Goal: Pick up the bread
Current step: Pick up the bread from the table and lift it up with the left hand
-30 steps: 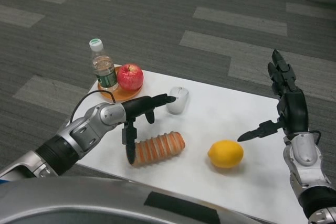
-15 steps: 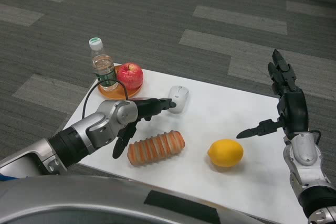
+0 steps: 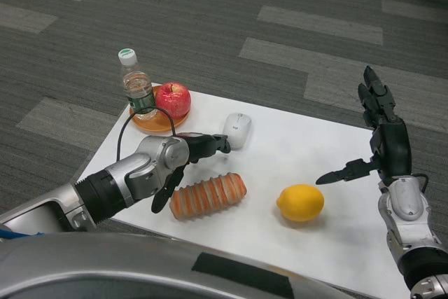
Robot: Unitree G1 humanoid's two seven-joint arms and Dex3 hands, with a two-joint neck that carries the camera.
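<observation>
The bread (image 3: 208, 196), a ridged orange-brown loaf, lies on the white table (image 3: 294, 152) near its front edge, tilted up to the right. My left hand (image 3: 187, 160) hovers over the loaf's left end with fingers spread, one pointing right and another hanging down beside that end; it holds nothing. My right hand (image 3: 378, 138) stays raised at the right side of the table, fingers up and apart, empty.
A lemon (image 3: 300, 203) sits right of the bread. A white computer mouse (image 3: 237, 130) lies behind the bread. At the back left corner an orange plate (image 3: 150, 123) carries a red apple (image 3: 173, 99), with a water bottle (image 3: 137, 87) beside it.
My left hand has drawn back towards me and lifted off the bread's left end, which it touched a second ago. The bread and the right hand have stayed put.
</observation>
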